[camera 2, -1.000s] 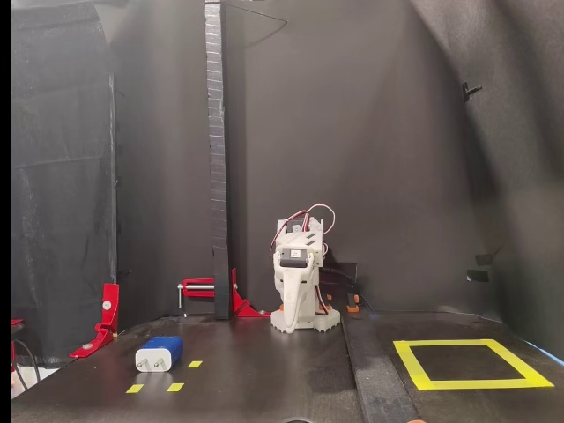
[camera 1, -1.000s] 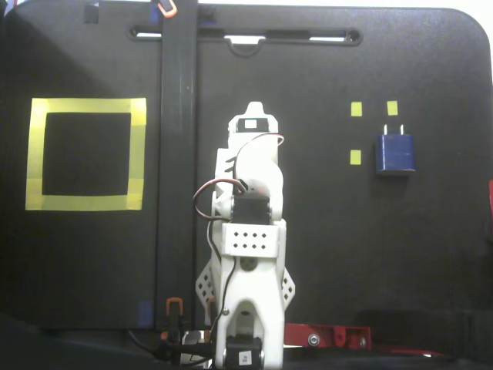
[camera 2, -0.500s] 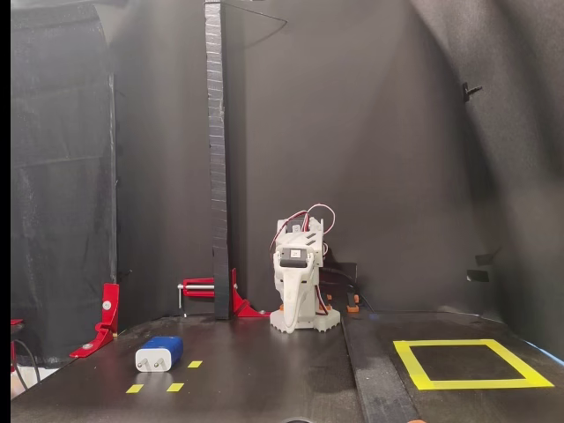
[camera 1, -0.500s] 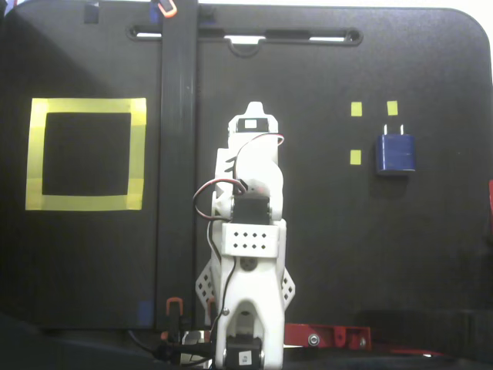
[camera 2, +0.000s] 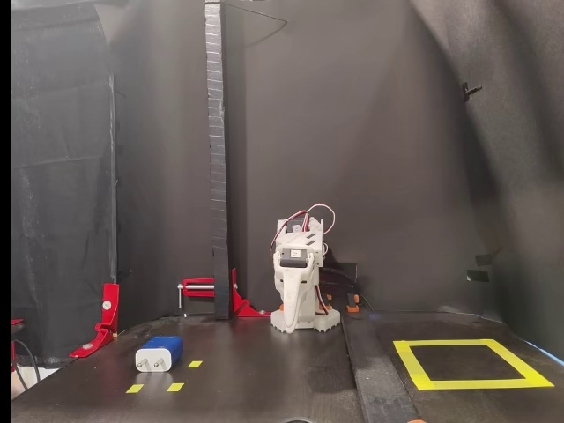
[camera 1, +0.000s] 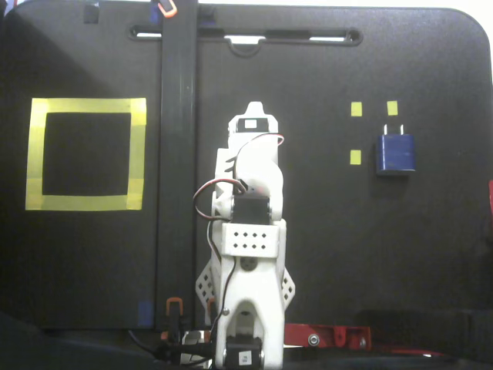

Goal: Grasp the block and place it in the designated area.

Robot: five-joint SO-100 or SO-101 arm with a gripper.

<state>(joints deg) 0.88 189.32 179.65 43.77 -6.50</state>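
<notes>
Nothing moved since the earlier frames: arm, block and tape marks all in the same places. Matte black table (camera 1: 385, 254) under everything, rounded at its far corners in a fixed view, with a slotted handle cut-out (camera 1: 245, 35) along the far edge. Black cloth backdrop (camera 2: 379, 150) behind and to the sides in a fixed view, creased and softly lit. Tall dark post (camera 2: 216, 159) upright beside the arm, held at its foot by a red clamp (camera 2: 207, 288).

White plastic arm (camera 1: 248, 231) folded low at the table's middle, perforated plates at the base, red and black wires looped over the top. Gripper (camera 2: 292, 310) tucked down toward the base in a fixed view; cannot tell how far apart the jaws stand.

Block (camera 1: 395, 152) lying flat on the table, glossy dark blue with rounded corners, two pale prongs toward the far edge, next to small yellow tape squares (camera 1: 356, 109), well apart from the arm. Designated area (camera 1: 139, 150) on the opposite side of the table, a hollow square of wide yellow tape, black inside.
</notes>
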